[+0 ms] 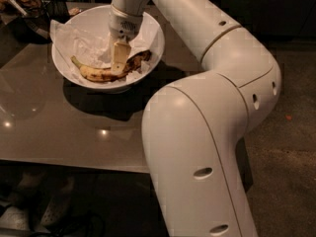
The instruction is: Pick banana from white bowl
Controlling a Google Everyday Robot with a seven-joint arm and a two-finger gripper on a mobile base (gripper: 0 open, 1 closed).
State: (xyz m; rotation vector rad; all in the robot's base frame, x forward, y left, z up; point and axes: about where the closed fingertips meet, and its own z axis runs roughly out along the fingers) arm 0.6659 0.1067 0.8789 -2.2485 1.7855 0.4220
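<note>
on the table (54, 132) we see the bowl (156, 29) holding the banana (93, 73); the gripper (118, 69) is down at its middle; we cannot tell its grip

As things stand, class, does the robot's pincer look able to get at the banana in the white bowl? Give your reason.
Probably yes. The pincer is down inside the white bowl, at the middle of the banana, and nothing lies over the fruit.
</note>
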